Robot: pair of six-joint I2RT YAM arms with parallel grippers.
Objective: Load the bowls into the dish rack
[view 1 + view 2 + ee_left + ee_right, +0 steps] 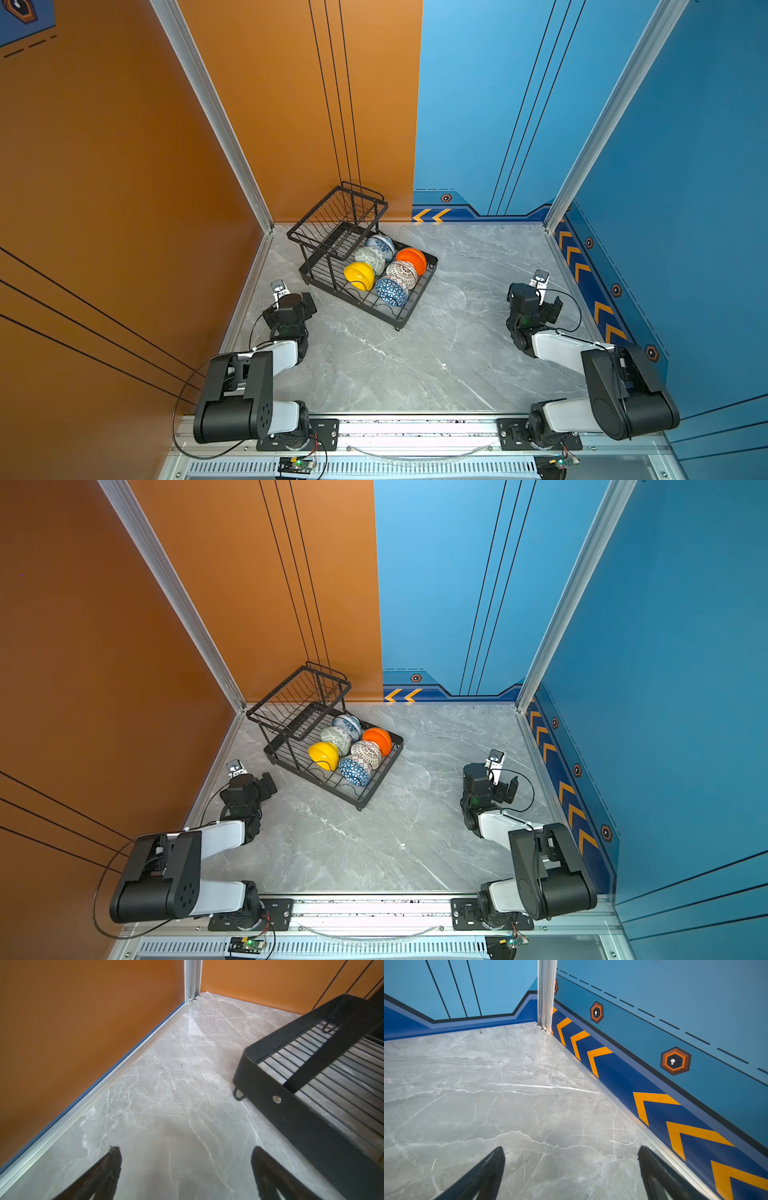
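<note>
The black wire dish rack stands at the back left of the marble table, with its raised basket empty. Lying on its lower tray are the yellow bowl, pale green bowl, floral bowl, orange bowl, lattice bowl and blue triangle bowl. My left gripper is open and empty over bare table, just left of the rack's corner. At the right wall my right gripper is open and empty, far from the rack.
An orange wall closes the left side and a blue wall the right. Aluminium posts stand in the back corners. The arms' bases sit on a metal rail along the front edge. Marble table lies between the arms.
</note>
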